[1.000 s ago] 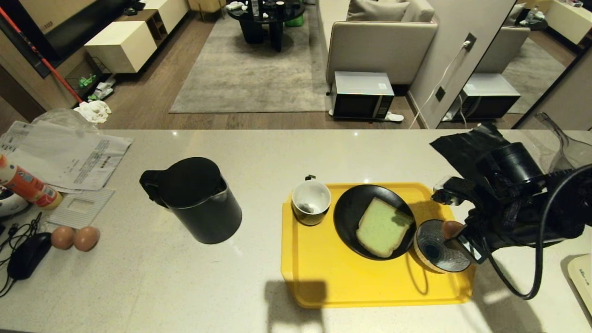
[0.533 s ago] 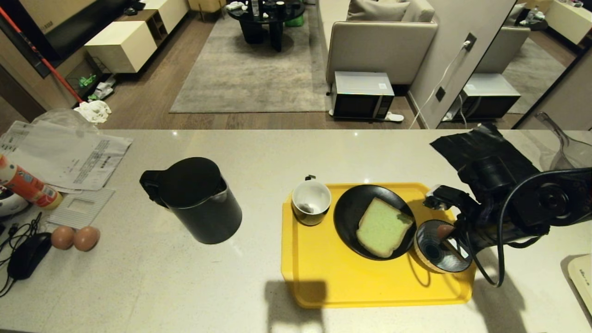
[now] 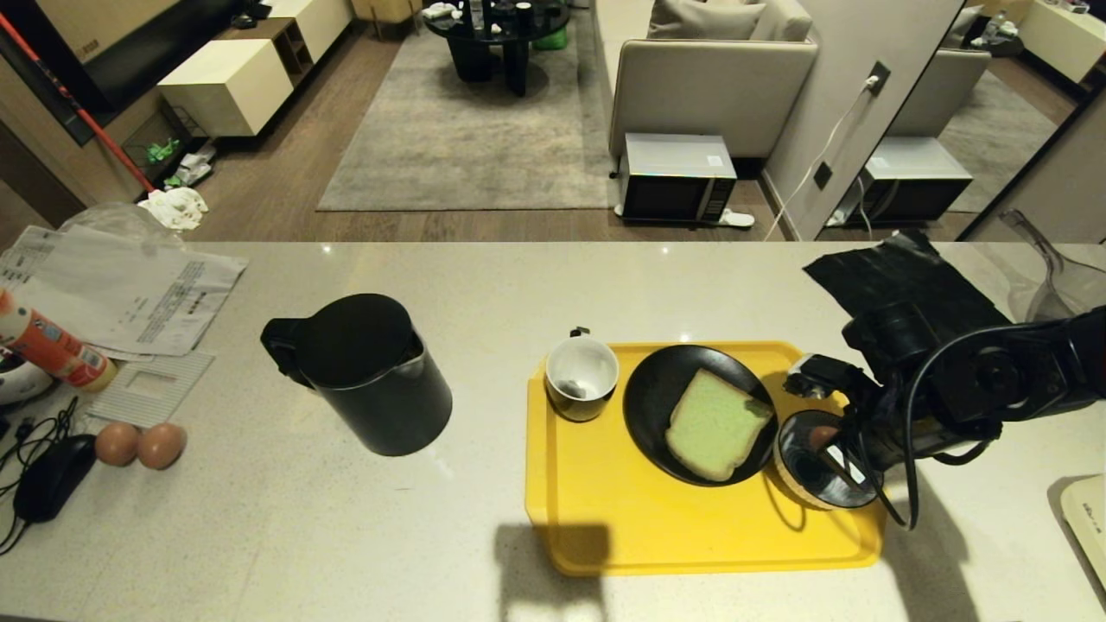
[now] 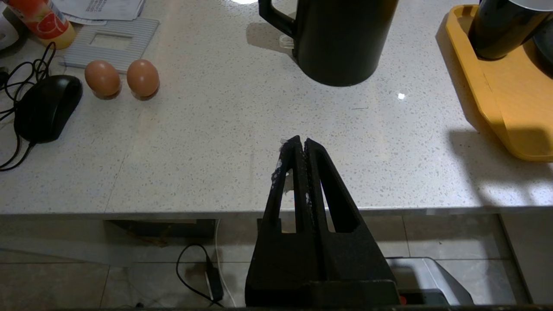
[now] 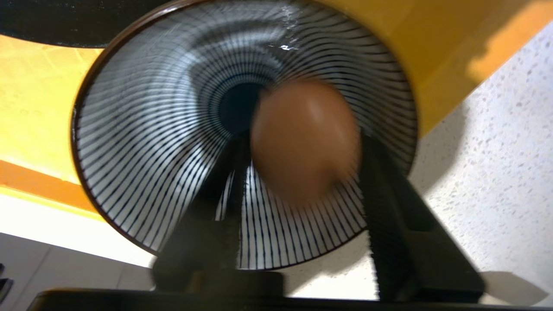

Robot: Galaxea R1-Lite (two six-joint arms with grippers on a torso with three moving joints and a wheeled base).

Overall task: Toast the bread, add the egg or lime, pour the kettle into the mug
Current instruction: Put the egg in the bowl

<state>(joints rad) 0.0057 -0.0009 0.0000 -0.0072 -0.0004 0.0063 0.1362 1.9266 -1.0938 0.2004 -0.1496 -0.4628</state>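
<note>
- On the yellow tray (image 3: 691, 536), head view: my right gripper (image 3: 825, 445) sits over the striped bowl (image 3: 799, 471) at the tray's right edge; bread (image 3: 715, 425) on the black plate (image 3: 648, 406) beside it; bare counter (image 3: 484, 285) around the kettle (image 3: 367, 371).
- Left wrist view: my left gripper (image 4: 301, 144) fully closed, empty, at the counter's front edge.
- Right wrist view: the egg (image 5: 304, 140) lies between my fingers (image 5: 380, 181) over the bowl; I cannot tell whether they grip it.
</note>
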